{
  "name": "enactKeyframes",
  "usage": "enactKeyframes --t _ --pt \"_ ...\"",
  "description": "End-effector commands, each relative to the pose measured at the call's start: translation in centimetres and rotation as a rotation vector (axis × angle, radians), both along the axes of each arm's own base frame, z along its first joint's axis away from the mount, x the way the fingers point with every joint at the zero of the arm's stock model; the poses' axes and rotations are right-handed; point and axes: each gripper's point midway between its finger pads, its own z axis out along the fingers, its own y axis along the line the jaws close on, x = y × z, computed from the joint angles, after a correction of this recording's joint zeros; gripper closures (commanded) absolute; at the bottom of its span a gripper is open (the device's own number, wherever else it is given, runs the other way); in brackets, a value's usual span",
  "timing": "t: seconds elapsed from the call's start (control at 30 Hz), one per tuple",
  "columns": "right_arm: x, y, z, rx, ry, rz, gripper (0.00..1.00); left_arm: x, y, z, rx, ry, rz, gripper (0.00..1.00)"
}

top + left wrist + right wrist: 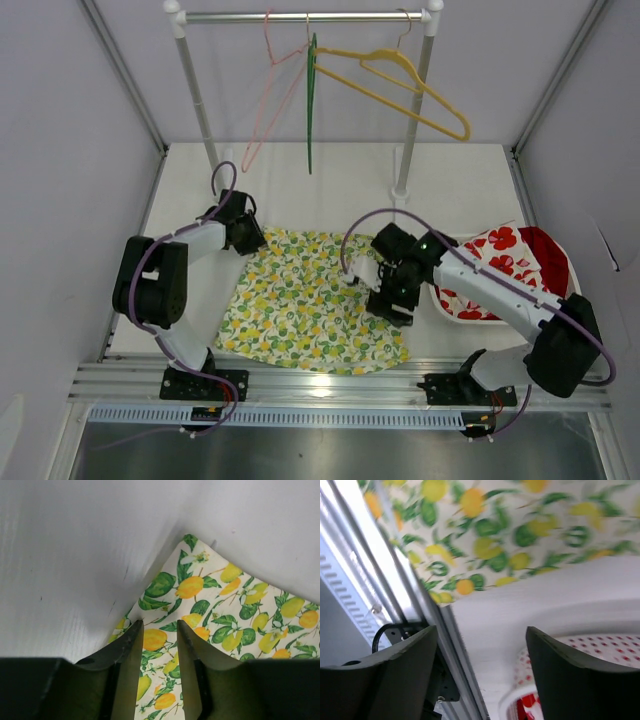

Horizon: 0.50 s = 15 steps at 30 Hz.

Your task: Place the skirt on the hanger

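The skirt (310,300), white with a lemon and leaf print, lies flat in the middle of the table. My left gripper (256,238) is low over its far left corner. In the left wrist view the fingers (131,645) stand slightly apart, with flat fabric (235,605) showing between them and nothing held. My right gripper (390,308) hovers at the skirt's right edge. It is wide open and empty in the right wrist view (479,630), where the skirt's hem (485,535) shows above. A pink hanger (268,90), a green hanger (311,100) and a yellow hanger (400,85) hang on the rail.
The rail (300,16) stands on two white posts at the back of the table. A white basket (450,312) holding red floral cloth (520,255) sits right of the skirt, close to my right arm. An aluminium rail (330,385) runs along the front edge. Grey walls close both sides.
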Motion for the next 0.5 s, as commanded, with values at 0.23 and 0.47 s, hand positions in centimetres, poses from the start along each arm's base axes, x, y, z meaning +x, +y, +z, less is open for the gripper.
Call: enactKeyframes --t 0.23,0.47 --pt "17.7 6.7 -2.6 0.157 0.053 -0.643 0.35 3.8 -0.7 6.2 0.05 -0.185 -0.152 0.45" --pt "23.1 5.6 -6.0 0.143 0.036 -0.906 0.36 6.0 -0.3 6.8 0.169 -0.193 -0.238 0.33"
